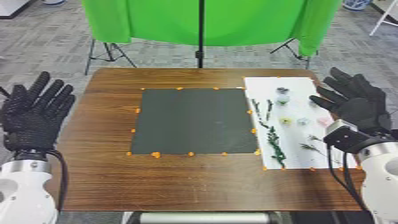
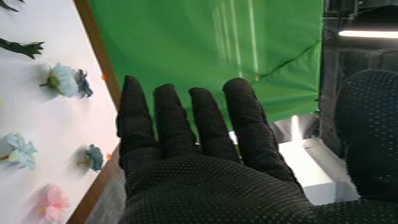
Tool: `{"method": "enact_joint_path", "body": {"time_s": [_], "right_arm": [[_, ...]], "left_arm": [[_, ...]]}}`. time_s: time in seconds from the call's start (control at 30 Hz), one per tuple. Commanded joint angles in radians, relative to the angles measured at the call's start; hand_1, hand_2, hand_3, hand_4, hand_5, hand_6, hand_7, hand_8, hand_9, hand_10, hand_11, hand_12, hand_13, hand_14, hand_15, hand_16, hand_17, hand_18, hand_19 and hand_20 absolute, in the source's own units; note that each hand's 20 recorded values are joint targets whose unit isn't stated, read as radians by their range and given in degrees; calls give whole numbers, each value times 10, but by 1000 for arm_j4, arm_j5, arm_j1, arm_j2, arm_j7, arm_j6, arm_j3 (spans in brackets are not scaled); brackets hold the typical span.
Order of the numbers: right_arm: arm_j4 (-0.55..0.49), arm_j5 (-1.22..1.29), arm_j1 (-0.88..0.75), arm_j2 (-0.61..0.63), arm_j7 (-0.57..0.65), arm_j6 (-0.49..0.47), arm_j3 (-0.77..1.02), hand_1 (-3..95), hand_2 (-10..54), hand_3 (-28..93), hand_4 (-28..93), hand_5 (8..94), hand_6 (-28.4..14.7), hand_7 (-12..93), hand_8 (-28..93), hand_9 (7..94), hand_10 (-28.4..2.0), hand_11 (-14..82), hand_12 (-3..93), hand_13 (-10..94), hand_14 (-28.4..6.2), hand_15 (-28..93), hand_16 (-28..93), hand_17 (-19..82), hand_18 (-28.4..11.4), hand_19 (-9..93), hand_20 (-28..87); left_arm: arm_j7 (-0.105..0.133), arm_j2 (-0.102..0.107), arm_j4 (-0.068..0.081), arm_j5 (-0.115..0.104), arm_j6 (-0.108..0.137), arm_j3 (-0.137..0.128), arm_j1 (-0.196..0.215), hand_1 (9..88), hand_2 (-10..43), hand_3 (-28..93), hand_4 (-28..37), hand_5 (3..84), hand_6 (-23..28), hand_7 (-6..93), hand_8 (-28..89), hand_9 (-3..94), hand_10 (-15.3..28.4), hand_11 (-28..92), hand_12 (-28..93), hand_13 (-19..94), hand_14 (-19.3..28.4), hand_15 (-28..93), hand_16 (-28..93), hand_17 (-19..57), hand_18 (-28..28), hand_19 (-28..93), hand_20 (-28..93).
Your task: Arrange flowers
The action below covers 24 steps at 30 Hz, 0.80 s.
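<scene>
Starting out left, the left robot hand waits by the table's left edge, half spread, fingers straight, holding nothing. Next comes the black mat in the middle of the table, ringed by orange dabs; that looks like the place for the arrangement, and a low sweep across it could knock those dabs loose and let the mat slide. Over to the white sheet along the right edge, where the flowers lie: the long green sprig toward the near edge could roll or bend if pinched off-centre, as its weight looks uneven. Then the yellow flower and the pale blue flower, close enough that broad fingers might drag 2 instead of 1. Farther right, the pink flower sits near the right robot hand, which is open wide and empty over the right edge; lowered carelessly, its wrist could crush those petals or nudge them off the table.
</scene>
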Motion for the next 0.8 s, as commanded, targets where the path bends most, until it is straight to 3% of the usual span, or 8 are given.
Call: {"method": "enact_joint_path", "body": {"time_s": [0.03, 0.13, 0.23, 0.3, 0.47, 0.57, 0.63, 0.8], "right_arm": [[-18, -21, -12, 13, 21, -21, 9, 192, 18, 764, -239, 347, -61, 105, -102, 308, -150, 35, 82, 288, -153, 82, 107, 125, -164, 288, 179], [-24, -35, -17, 21, 33, -56, 23, 204, 7, 757, -237, 348, -62, 107, -104, 308, -150, 36, 84, 291, -153, 82, 110, 125, -163, 289, 179], [-33, -75, -8, 36, 68, -6, 0, 216, -3, 754, -235, 348, -61, 107, -104, 308, -146, 35, 84, 294, -153, 83, 112, 124, -164, 288, 178], [-56, -156, -1, 45, 164, 45, -19, 228, -9, 754, -235, 358, -61, 111, -105, 317, -148, 42, 86, 307, -153, 87, 115, 126, -165, 309, 186], [-81, -465, 41, 104, 458, 175, -112, 289, -28, 760, -242, 472, -73, 151, -124, 426, -174, 99, 88, 427, -162, 132, 137, 140, -185, 475, 214], [-78, -706, 54, 136, 558, 125, -168, 338, -61, 741, -240, 564, -76, 163, -126, 575, -184, 162, 121, 557, -157, 284, 155, 183, -211, 633, 234], [-74, -870, 49, 149, 596, 101, -205, 356, -86, 724, -235, 608, -65, 174, -128, 635, -176, 196, 148, 606, -146, 370, 163, 206, -219, 682, 253], [-54, -1104, 68, 179, 661, -18, -287, 386, -95, 691, -267, 677, -37, 212, -129, 708, -155, 381, 256, 648, -138, 650, 251, 251, -243, 788, 333]], "left_arm": [[1, -32, -16, -14, -17, -16, 57, 250, 159, 702, -283, 417, 82, 69, -72, 365, 148, 123, 92, 282, 132, 193, -52, -25, 114, 209, 120], [11, -35, -19, -18, -9, -26, 62, 250, 158, 702, -283, 418, 83, 68, -73, 366, 147, 123, 92, 283, 131, 192, -52, -24, 113, 207, 119], [14, -35, -32, -20, -8, -41, 87, 250, 158, 702, -283, 420, 83, 68, -73, 368, 147, 123, 91, 283, 131, 190, -51, -23, 113, 205, 118], [12, -37, -42, -24, -1, -55, 107, 251, 158, 702, -283, 421, 83, 70, -73, 369, 148, 124, 91, 283, 131, 191, -51, -23, 113, 205, 118], [7, -28, -52, -40, -1, -75, 142, 251, 158, 701, -283, 426, 86, 72, -72, 372, 148, 128, 93, 285, 131, 195, -51, -23, 112, 204, 118], [8, -33, -57, -52, 8, -86, 161, 252, 159, 700, -283, 430, 88, 74, -72, 376, 150, 130, 93, 286, 131, 197, -51, -22, 112, 204, 118], [6, -29, -57, -50, 13, -91, 164, 253, 159, 700, -283, 432, 89, 76, -72, 377, 150, 131, 93, 286, 131, 197, -52, -22, 112, 203, 118], [-1, -25, -53, -54, 16, -83, 154, 253, 159, 700, -283, 438, 91, 81, -73, 382, 151, 135, 95, 288, 133, 202, -53, -22, 111, 206, 120]]}}
